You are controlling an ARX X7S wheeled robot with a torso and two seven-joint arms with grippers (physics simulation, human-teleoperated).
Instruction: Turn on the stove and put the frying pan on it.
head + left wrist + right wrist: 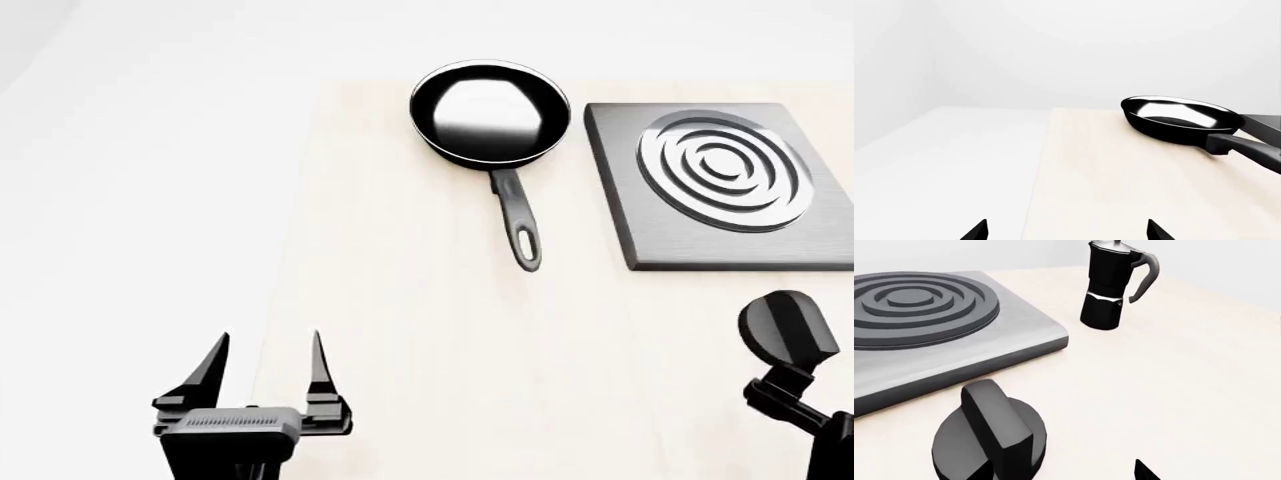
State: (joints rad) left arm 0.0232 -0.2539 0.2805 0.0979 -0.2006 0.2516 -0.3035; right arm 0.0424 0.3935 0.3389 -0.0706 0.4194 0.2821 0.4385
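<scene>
Two grippers show in the head view, each low in the picture. The left gripper (267,372) hovers over the near left edge of the pale wooden table (400,350), its two dark pointed fingers (212,366) spread apart with nothing between them; in its own wrist view only the two fingertips (976,231) show, wide apart over the table edge. The right gripper (801,400) sits at the near right corner of the head view, just beside the round black knob (790,327). Its fingers are spread apart; the right wrist view shows two dark fingertips, one close to the knob (989,437), which has a raised ridge across its top and rests on the table near the front edge of the stove (954,347).

Farther out, the stove (627,200) is a flat dark grey slab with raised concentric rings, lying on the right side of the table. The frying pan (489,110) rests on the table just left of the stove, apart from it, its long handle pointing toward the robot. Its glossy inside holds nothing. Open tabletop lies between the left gripper and the pan (1181,120).

A tall black and silver moka pot (1111,285) stands upright on the table beyond the stove's far corner, seen only from the right wrist.
</scene>
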